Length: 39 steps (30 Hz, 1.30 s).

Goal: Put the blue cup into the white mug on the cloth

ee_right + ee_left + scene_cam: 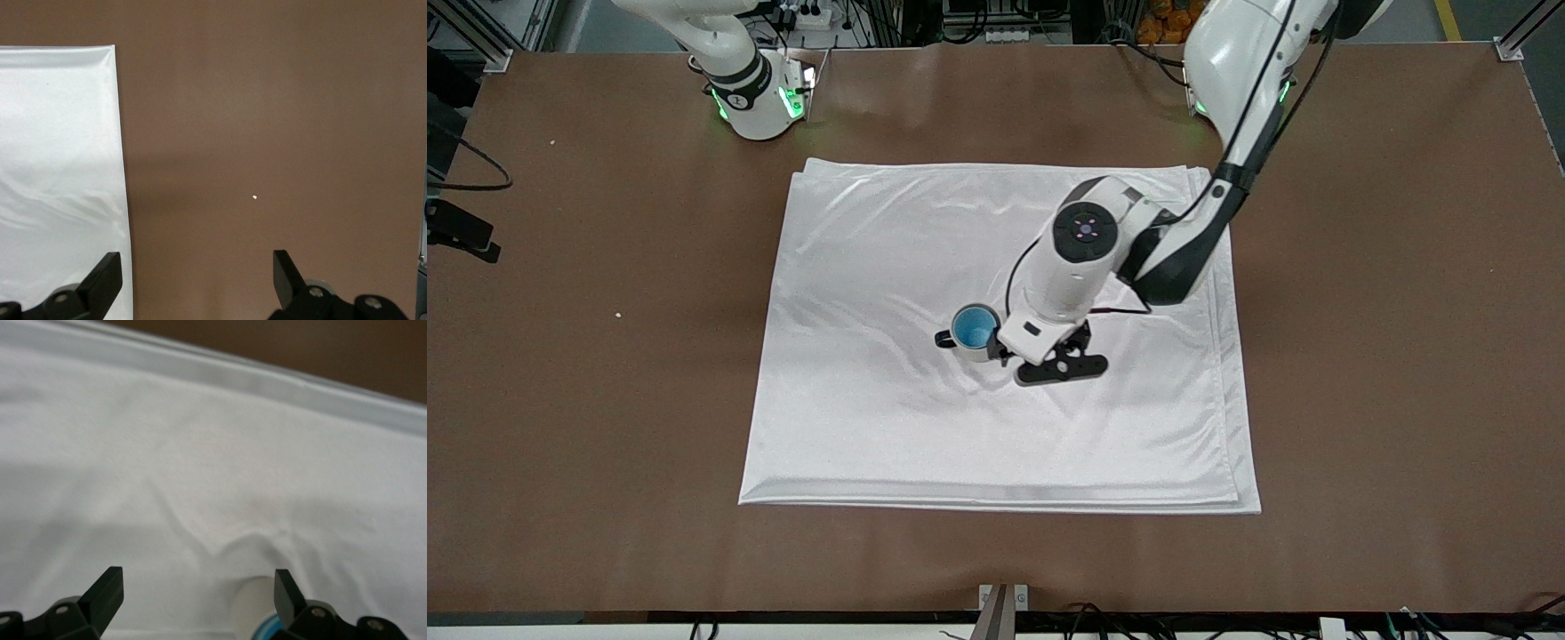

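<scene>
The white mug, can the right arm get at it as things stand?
Probably not easily: the left end effector, open, sits right beside the white mug holding the blue cup; the right end effector waits open over bare table.

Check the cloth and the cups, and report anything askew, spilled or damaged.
Nothing stands out. The small light-blue cup sits upright inside the off-white mug with the black handle on the large white folded cloth, which shows only soft wrinkles. The open left gripper is beside the mug; no spill shows.
</scene>
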{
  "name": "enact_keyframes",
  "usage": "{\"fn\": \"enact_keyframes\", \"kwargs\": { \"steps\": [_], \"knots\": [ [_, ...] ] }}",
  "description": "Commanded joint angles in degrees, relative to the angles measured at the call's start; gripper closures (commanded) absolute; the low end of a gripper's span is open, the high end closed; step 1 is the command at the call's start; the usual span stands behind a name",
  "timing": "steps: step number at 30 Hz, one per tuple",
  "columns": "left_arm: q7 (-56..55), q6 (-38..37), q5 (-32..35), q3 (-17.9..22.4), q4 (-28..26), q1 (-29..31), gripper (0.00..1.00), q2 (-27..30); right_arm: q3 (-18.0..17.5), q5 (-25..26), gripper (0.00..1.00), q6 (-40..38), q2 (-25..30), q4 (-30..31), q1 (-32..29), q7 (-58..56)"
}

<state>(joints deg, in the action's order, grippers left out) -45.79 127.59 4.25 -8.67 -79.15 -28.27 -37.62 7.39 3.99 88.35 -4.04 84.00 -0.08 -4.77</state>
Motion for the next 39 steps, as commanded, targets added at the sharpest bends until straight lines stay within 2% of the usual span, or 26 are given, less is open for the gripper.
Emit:
{"fn": "enact_keyframes", "kwargs": {
  "steps": [1,6,9,14,18,27,34,39],
  "knots": [
    [6.5,-2.9,1.3,-0.6,-1.4,6.2,0.0,3.2,0.0,-1.5,0.0,3.0,3.9,5.5,-2.5,1.1],
    [13.6,-4.5,1.3,-0.4,-1.4,11.7,0.0,4.5,0.0,-4.7,0.0,5.5,7.0,10.0,-4.2,1.1],
    [20.6,-5.9,1.3,-0.5,-1.4,16.7,0.0,6.2,0.0,-4.8,0.0,6.7,8.3,12.3,-4.3,1.1],
    [32.0,-8.8,0.1,-1.5,-1.2,27.2,0.0,9.1,0.0,-4.8,0.0,6.3,8.5,12.7,-4.3,1.0],
    [36.6,-10.2,-2.0,-1.5,-1.2,31.2,0.0,11.0,-0.1,-4.4,0.0,6.2,8.7,12.8,-4.1,0.8],
    [37.4,-19.2,-1.5,-0.9,-1.1,32.1,0.0,13.9,-0.4,-4.2,0.0,5.9,8.7,12.7,-3.9,0.7],
    [39.5,-21.2,-1.2,-0.2,-1.6,32.5,0.0,17.2,-0.8,-4.2,0.0,5.8,8.7,12.5,-3.7,1.0],
    [44.0,-27.8,-1.3,1.4,-2.2,32.3,0.0,20.5,-1.1,-4.1,0.0,5.8,8.7,12.6,-3.6,1.0]
  ]
}}
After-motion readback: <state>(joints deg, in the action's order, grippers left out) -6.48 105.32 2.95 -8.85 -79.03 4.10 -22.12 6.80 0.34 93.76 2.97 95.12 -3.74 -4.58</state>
